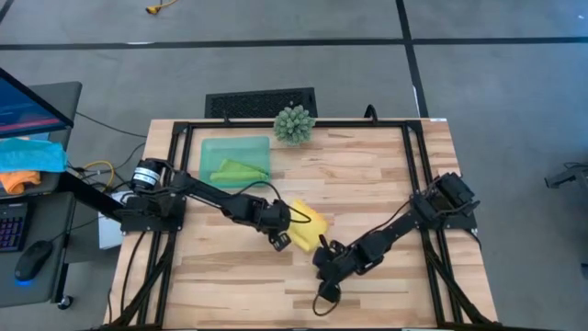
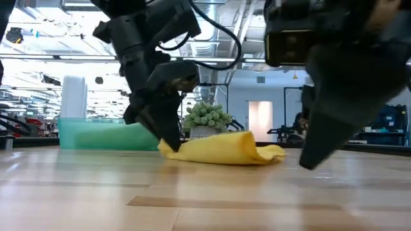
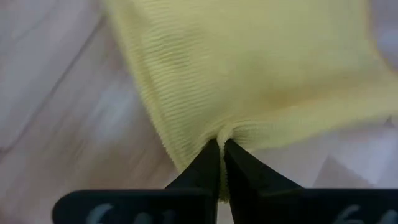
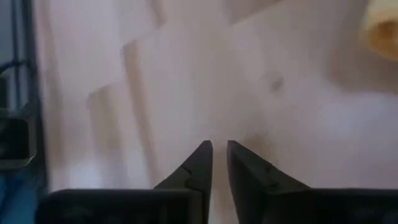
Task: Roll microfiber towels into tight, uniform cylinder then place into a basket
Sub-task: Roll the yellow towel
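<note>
The yellow towel (image 1: 309, 221) lies as a loose, part-rolled bundle (image 2: 225, 149) on the wooden table, near its middle. My left gripper (image 3: 221, 149) is shut on its near-left end (image 1: 281, 241). My right gripper (image 1: 322, 249) hovers just off the bundle's near side. Its fingers (image 4: 219, 149) stand slightly apart over bare wood with nothing between them, and the yellow cloth (image 4: 382, 31) is off to one side. The green towel (image 1: 237, 171) lies bundled inside the teal basket (image 1: 208, 147) at the far left. My left gripper pinches the yellow towel's edge (image 3: 219, 132) between its two fingertips, and the cloth puckers there. The fingers slant down from the table's left side onto the bundle's left end (image 2: 168, 145). The towel rests on the table, slack; one layer or several, I cannot tell.
A spiky green ball plant (image 1: 294, 124) stands at the far edge, right of the basket. A black frame (image 1: 415, 175) runs around the table's edges. Bare wood lies to the right of and in front of the towel.
</note>
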{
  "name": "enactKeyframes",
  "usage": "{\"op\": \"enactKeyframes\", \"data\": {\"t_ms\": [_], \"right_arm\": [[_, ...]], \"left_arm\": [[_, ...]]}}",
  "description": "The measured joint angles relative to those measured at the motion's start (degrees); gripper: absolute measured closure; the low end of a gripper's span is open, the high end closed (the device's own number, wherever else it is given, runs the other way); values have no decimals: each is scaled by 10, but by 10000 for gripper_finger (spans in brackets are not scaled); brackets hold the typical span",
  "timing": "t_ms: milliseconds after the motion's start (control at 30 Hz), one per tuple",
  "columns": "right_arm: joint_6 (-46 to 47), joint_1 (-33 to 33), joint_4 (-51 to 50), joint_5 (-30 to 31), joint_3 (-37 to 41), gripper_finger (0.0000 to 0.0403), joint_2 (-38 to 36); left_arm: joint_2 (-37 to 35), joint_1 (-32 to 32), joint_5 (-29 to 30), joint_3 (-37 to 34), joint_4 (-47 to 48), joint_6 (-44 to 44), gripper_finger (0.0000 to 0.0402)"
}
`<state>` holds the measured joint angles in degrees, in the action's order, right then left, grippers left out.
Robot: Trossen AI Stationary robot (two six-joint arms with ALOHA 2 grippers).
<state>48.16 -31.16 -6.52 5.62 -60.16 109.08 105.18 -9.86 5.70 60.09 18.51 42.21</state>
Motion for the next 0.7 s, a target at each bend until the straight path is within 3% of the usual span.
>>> {"op": "enactKeyframes", "data": {"t_ms": [300, 567, 700], "right_arm": [[-67, -3, 20, 20, 0, 302, 0], [-322, 1, 53, 204, 0, 311, 0], [-350, 25, 50, 213, 0, 311, 0]], "left_arm": [[0, 3, 12, 0, 21, 5, 396], [0, 3, 11, 0, 19, 5, 396], [0, 3, 10, 0, 19, 4, 396]]}}
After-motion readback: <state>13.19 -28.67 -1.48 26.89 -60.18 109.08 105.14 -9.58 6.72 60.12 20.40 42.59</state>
